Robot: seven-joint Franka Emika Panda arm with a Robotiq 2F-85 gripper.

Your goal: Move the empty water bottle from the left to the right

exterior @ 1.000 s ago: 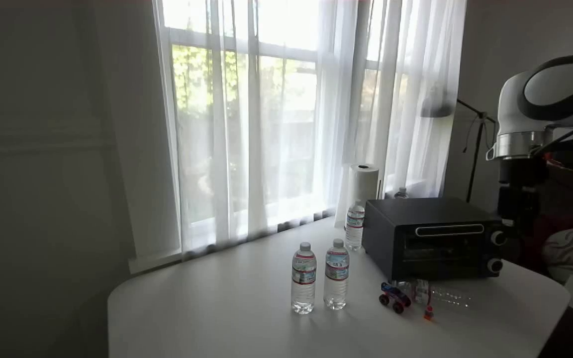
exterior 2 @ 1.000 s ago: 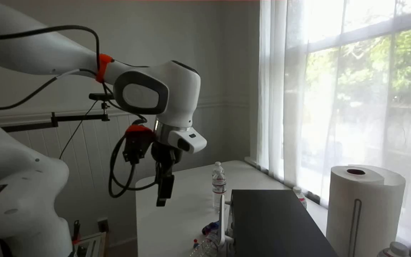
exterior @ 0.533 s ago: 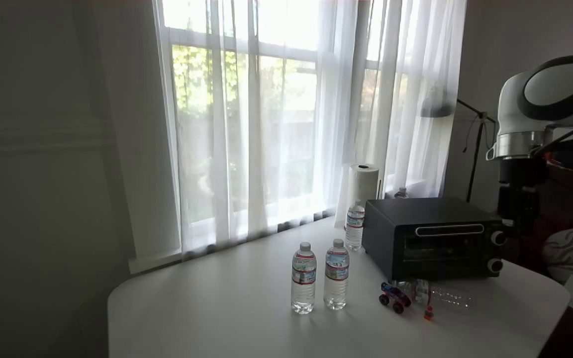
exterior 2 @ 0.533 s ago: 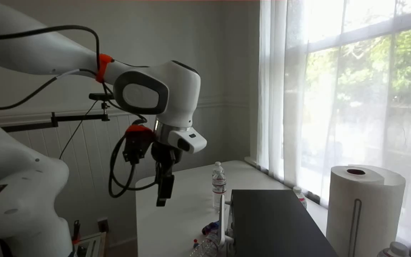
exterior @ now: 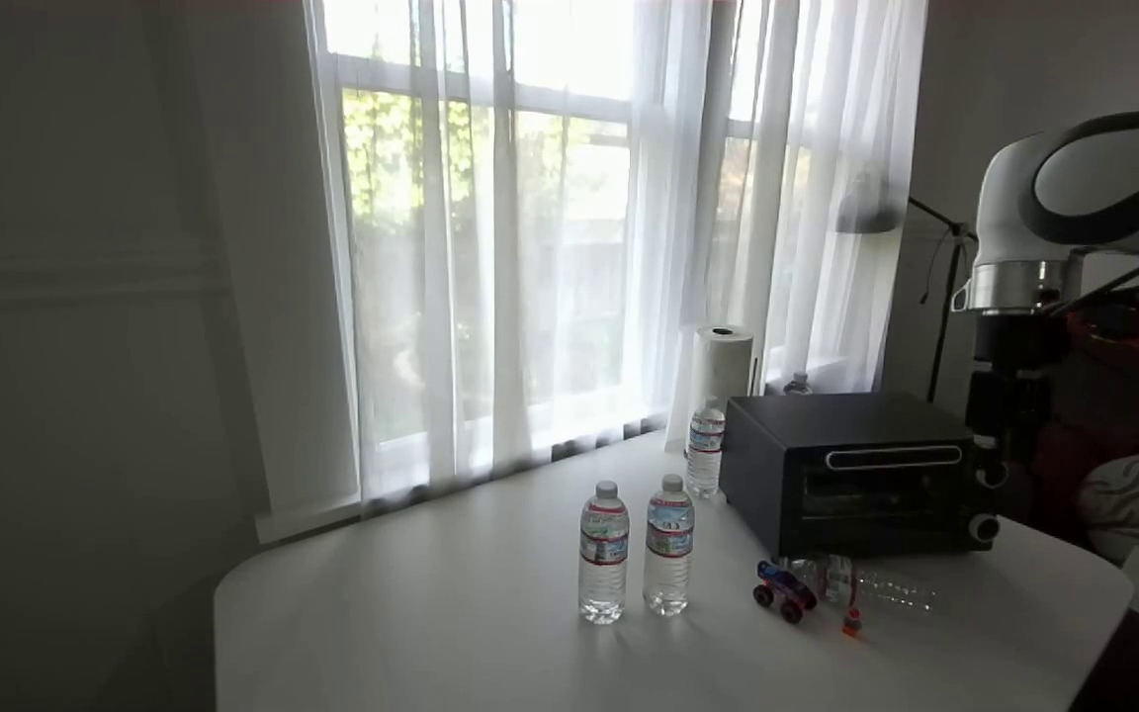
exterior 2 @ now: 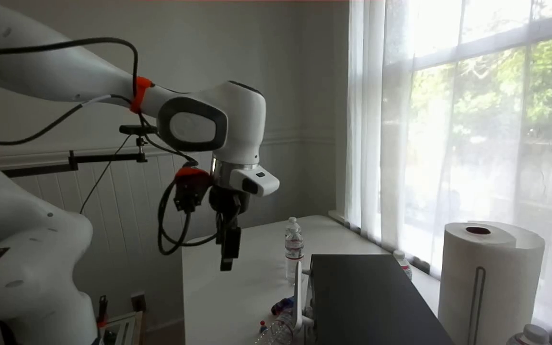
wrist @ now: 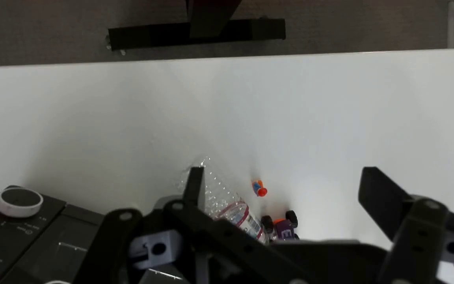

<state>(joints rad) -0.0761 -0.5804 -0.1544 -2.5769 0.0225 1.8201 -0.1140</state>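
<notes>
The empty water bottle [exterior: 838, 581] is clear plastic with a label. It lies on its side on the white table in front of the black oven. It also shows in an exterior view [exterior 2: 278, 329], partly behind the oven's handle, and in the wrist view [wrist: 246, 218]. My gripper [wrist: 284, 169] is open with nothing between its fingers. It hangs above the table, pointing down, clear of the bottle. In the wrist view its left finger [wrist: 194, 185] covers part of the bottle. The gripper also shows in both exterior views [exterior: 997, 440] [exterior 2: 227, 261].
A toy truck [exterior: 784, 591] and a small orange figure [exterior: 852, 623] sit beside the lying bottle. The oven [exterior: 861, 475] stands behind it. Two water bottles [exterior: 603, 554] [exterior: 668, 546] stand upright, another [exterior: 705, 450] by the oven. A paper towel roll [exterior 2: 489, 278] stands near the window.
The arm and gripper have shifted slightly, leftward in one exterior view and rightward and a little up in the other. The bottle, toys and oven have not moved.
</notes>
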